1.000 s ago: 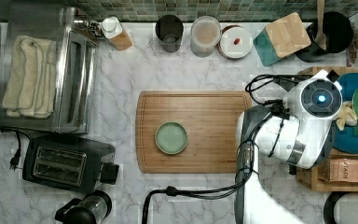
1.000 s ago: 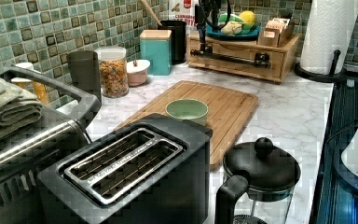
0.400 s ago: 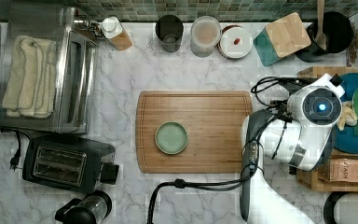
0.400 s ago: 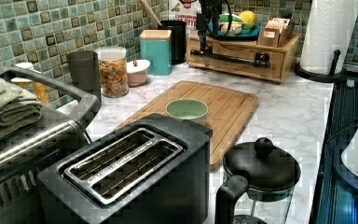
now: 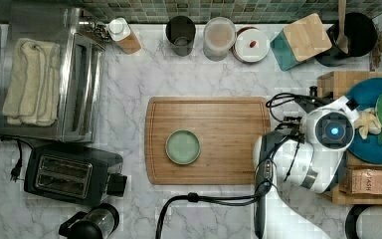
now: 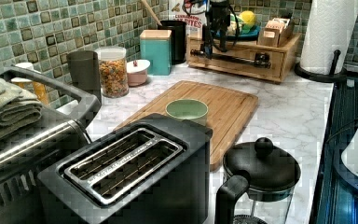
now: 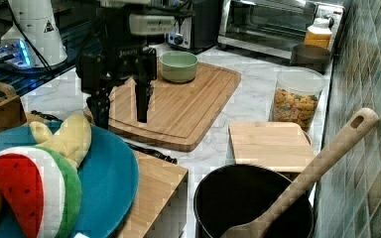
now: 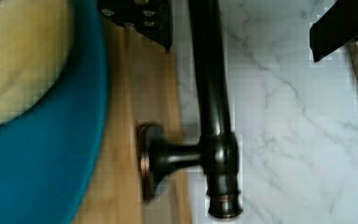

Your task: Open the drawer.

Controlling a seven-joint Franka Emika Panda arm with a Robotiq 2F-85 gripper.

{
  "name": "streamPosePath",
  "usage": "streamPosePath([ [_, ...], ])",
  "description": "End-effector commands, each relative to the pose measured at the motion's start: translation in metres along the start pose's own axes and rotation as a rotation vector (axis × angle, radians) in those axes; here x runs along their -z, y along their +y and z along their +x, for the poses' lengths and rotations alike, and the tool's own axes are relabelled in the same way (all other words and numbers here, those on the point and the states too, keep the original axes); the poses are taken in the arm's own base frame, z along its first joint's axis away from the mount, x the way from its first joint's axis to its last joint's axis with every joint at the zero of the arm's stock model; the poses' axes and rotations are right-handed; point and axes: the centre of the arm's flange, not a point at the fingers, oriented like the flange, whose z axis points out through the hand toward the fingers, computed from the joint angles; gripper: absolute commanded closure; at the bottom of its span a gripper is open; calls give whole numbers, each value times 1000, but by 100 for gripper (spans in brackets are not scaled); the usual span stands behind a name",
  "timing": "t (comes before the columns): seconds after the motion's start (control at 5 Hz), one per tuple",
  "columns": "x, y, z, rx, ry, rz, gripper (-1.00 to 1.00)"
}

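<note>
Bench (image 6: 284, 112): white marble.
Drawer (image 6: 242, 60): light wood, shut, black bar handle (image 8: 212, 93).
Hand (image 8: 242, 21): open, fingers straddling handle.

Overall light: bright and even across the white marble countertop (image 5: 129, 89), with no strong single source visible.
Shadows: soft and short; a faint one rims the rounded-corner wooden cutting board (image 5: 219, 124).
Glare: pale sheen on the steel toaster oven (image 5: 82, 84) in the top view, and a highlight along the dark bronze bar handle (image 8: 209, 93) in the wrist view.
Blur: the wrist view is soft, most of all on the blue plate (image 8: 42, 177) at its edge.
Blockiness: all views show pixelated compression squares along edges.
Dim spots: the black toaster (image 6: 135, 172) reads dark.
</note>
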Motion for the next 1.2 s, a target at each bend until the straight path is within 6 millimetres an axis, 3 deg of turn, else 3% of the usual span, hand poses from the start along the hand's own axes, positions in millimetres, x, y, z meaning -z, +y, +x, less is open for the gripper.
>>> streamPosePath([
  [0.2,-47,-2,-28,68,42,-68,-100],
  [0.6,-71,-12,-25,78,-16,0,-100],
  [1.0,-74,-2,-22,135,-93,40,-100],
  [1.2,-78,-11,-15,151,-107,114,-100],
])
